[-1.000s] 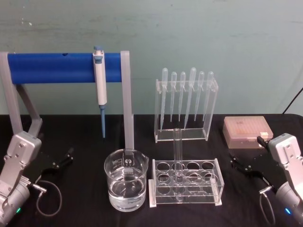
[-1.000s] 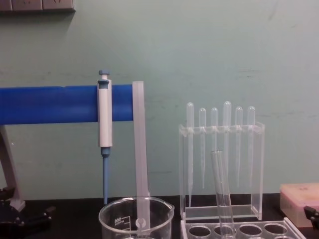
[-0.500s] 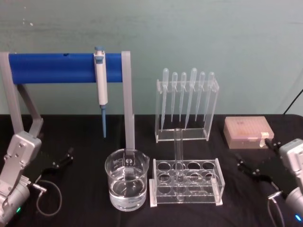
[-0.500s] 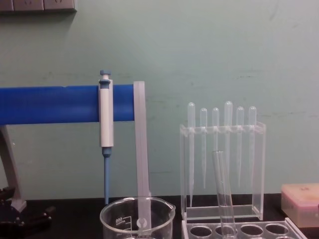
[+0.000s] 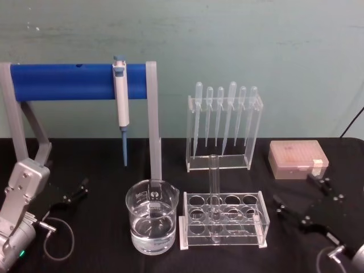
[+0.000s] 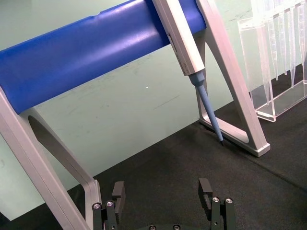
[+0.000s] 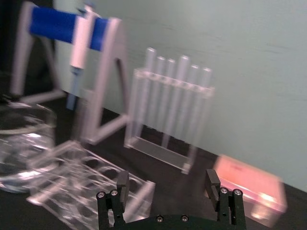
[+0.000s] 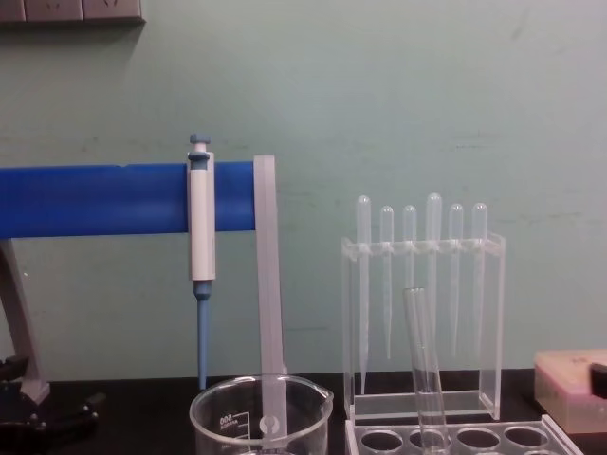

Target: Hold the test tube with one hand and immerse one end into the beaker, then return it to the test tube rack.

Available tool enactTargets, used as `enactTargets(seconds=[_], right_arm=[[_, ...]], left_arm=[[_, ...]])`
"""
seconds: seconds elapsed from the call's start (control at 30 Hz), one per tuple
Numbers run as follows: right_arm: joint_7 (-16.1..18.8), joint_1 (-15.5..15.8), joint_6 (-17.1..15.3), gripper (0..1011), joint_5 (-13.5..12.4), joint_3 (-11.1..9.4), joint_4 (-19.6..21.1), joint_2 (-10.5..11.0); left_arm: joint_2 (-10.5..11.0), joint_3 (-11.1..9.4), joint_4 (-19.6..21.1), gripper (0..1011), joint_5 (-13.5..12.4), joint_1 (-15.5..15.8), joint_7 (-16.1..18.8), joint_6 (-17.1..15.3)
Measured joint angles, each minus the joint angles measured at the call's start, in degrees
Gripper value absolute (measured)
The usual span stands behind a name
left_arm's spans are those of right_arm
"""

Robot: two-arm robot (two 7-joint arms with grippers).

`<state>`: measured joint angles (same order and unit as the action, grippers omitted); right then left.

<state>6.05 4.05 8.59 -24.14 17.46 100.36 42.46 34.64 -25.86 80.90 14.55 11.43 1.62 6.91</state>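
The test tube rack [image 5: 183, 227] is closed in on its left by the beaker [image 5: 151, 219] (just beside it) and behind by the pipette stand [image 5: 223, 131]. Bare table [image 5: 278, 250] is left on its right, and the test tube [image 5: 214, 176] is sitting in the rack.

Legible "500" marking on the beaker

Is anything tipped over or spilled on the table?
Nothing is spilled or broken. The test tube leans a little in its rack instead of standing straight; the beaker stands upright with clear liquid inside.
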Motion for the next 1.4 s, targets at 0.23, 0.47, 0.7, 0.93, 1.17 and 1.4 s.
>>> enactTargets(seconds=[0.23,0.47,0.7,0.93,1.17,1.4], right_arm=[[5.13,-3.03,-2.87,1002,-2.65,2.33,0.73,-3.02],[9.11,-7.76,-7.13,1002,-4.80,4.65,-0.39,-7.33],[11.12,-11.75,-12.19,1002,-7.07,5.68,-3.24,-11.35],[12.49,-15.68,-18.10,1002,-9.06,6.14,-6.86,-14.64],[14.31,-20.14,-23.18,1002,-9.66,7.12,-10.12,-15.94],[15.27,-23.16,-25.36,1000,-9.57,8.43,-12.47,-16.45]], left_arm=[[0.00,0.00,0.00,1000,0.00,0.00,0.00,0.00],[0.00,0.00,0.00,1000,0.00,0.00,0.00,0.00],[0.00,0.00,0.00,1000,0.00,0.00,0.00,0.00],[0.00,0.00,0.00,1000,0.00,0.00,0.00,0.00],[0.00,0.00,0.00,1000,0.00,0.00,0.00,0.00],[0.00,0.00,0.00,1000,0.00,0.00,0.00,0.00]])
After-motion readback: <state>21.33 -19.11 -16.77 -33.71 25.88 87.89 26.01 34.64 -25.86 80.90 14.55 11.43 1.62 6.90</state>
